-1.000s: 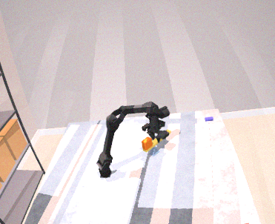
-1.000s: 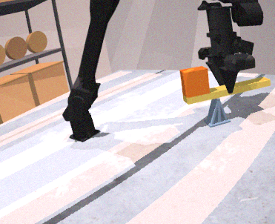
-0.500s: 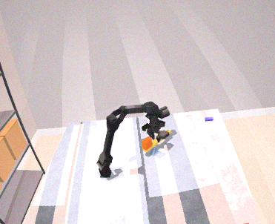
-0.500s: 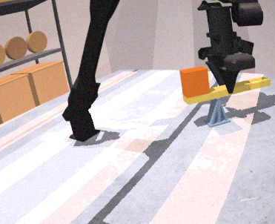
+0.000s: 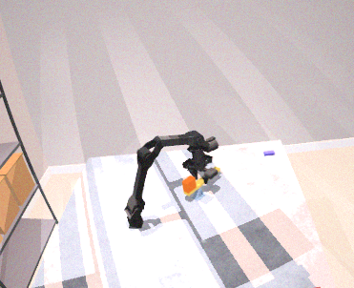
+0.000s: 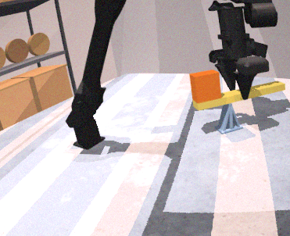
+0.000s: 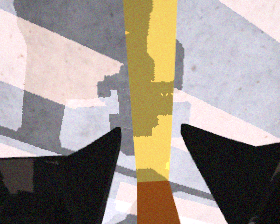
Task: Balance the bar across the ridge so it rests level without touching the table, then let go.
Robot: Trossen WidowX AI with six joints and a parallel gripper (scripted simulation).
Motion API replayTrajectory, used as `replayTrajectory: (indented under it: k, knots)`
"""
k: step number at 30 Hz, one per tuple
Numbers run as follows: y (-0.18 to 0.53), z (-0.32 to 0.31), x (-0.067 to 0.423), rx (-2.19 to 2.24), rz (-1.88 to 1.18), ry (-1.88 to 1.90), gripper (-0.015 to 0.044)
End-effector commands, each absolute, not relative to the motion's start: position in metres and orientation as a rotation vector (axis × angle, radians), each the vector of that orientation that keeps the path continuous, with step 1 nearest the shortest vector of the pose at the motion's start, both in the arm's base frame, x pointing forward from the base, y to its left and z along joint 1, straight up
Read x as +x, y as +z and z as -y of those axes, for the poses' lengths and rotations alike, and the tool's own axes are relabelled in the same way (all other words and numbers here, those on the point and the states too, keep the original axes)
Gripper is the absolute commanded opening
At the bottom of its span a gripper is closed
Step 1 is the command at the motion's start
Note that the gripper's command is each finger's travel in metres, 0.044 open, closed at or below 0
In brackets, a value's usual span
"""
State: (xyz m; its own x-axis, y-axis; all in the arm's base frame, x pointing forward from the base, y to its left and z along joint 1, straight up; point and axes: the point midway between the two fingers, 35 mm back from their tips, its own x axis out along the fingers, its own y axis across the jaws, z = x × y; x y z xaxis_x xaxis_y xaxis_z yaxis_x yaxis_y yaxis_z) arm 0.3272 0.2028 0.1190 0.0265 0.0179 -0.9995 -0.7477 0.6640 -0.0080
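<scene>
A yellow bar (image 6: 261,91) (image 7: 151,90) (image 5: 202,181) with an orange block (image 6: 205,86) (image 5: 190,183) (image 7: 157,202) on one end lies across a small blue-grey ridge (image 6: 229,119). The bar rests about level, and neither end touches the table. My gripper (image 6: 238,91) (image 7: 150,129) (image 5: 200,171) is open. Its fingers stand on either side of the bar with a clear gap on each side in the wrist view.
The arm's base (image 6: 87,130) (image 5: 135,216) stands on the striped table. A shelf rack (image 5: 6,157) with brown boxes (image 6: 30,91) and round wooden pieces (image 6: 16,48) is at the left. A small purple block (image 5: 269,153) lies at the far right of the table.
</scene>
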Motion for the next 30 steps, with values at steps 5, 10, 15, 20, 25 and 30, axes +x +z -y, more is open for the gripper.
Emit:
replayTrajectory:
  k: [5, 10, 15, 20, 25, 30]
  knots:
    - [0.119, -0.203, 0.327, -0.653, -1.437, 0.661, 0.044]
    - [0.163, -0.204, 0.329, -0.646, -1.402, 0.661, 0.044]
    - [0.216, -0.2, 0.323, -0.637, -1.359, 0.661, 0.044]
    - [0.218, -0.2, 0.322, -0.637, -1.357, 0.661, 0.044]
    - [0.218, -0.2, 0.322, -0.637, -1.357, 0.661, 0.044]
    - [0.218, -0.2, 0.322, -0.637, -1.357, 0.661, 0.044]
